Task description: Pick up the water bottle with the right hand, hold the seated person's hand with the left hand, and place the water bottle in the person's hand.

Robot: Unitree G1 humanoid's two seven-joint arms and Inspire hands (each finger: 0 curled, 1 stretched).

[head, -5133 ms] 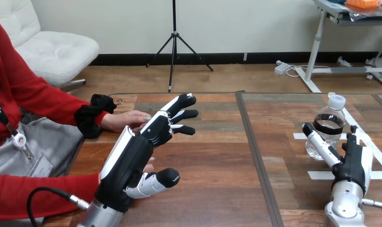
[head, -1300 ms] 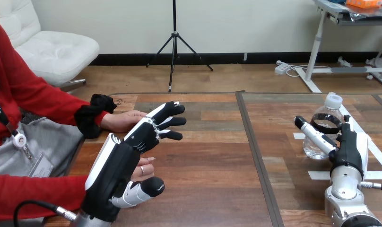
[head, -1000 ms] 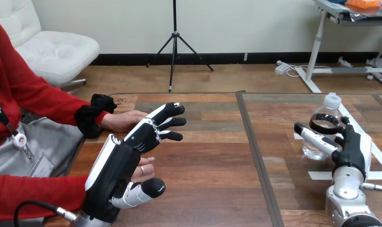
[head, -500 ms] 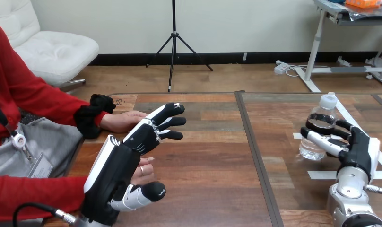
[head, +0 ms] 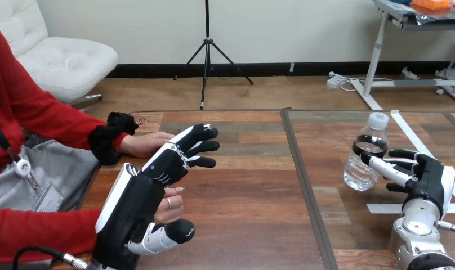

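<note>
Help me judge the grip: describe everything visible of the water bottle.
The water bottle is clear plastic, white cap, black band below the neck. It is upright at the table's right half. The right robot hand is closing beside it, thumb across its front; whether its base touches the table is unclear.

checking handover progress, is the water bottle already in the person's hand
No, the water bottle is by the robot's right hand at the right of the table, apart from the person's hands at the left.
</note>
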